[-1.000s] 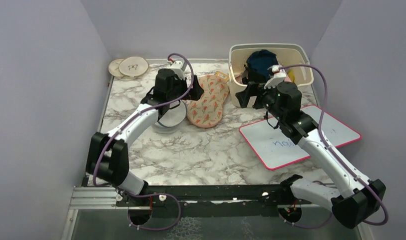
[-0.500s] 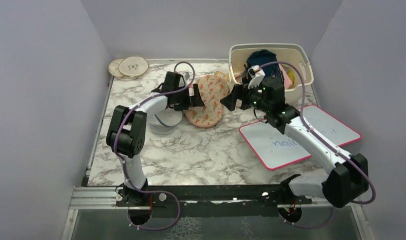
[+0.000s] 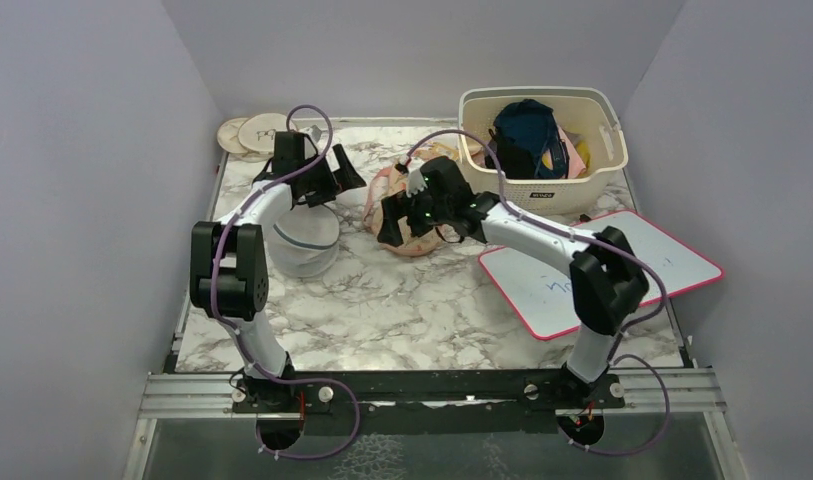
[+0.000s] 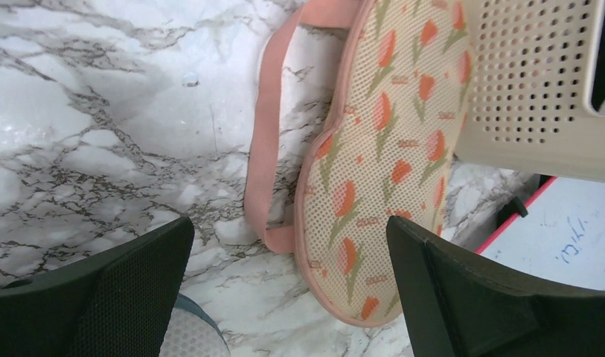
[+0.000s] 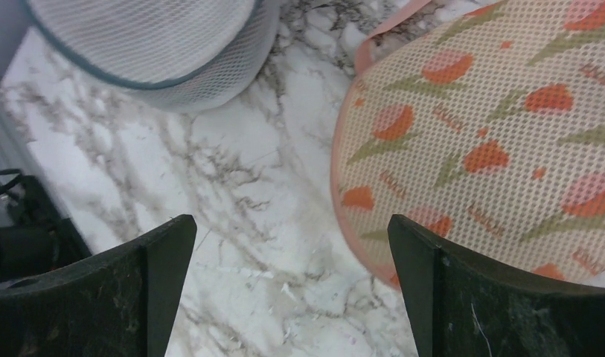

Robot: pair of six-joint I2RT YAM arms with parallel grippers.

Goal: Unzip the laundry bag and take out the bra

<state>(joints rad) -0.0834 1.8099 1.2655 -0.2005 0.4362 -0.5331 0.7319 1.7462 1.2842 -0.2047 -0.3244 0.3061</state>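
Marble table [image 3: 382, 300] under me, cream basket [image 3: 542, 185] at the far right, whiteboard [image 3: 662, 260] in front of it. White mesh dome [image 3: 300, 240] sits on the left. Laundry bag [image 4: 388, 163] lies flat between dome and basket, its pink strap [image 4: 262, 149] looped beside it. My left gripper [image 4: 289, 230] hangs over that strap, jaws spread wide, holding nothing. My right gripper [image 5: 289, 223] hovers at the bag's edge, equally wide and empty. I can't tell whether it touches the fabric.

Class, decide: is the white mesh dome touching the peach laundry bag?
Apart. The right wrist view shows bare marble table running between the white mesh dome and the pink edge of the laundry bag, so a clear gap separates them.
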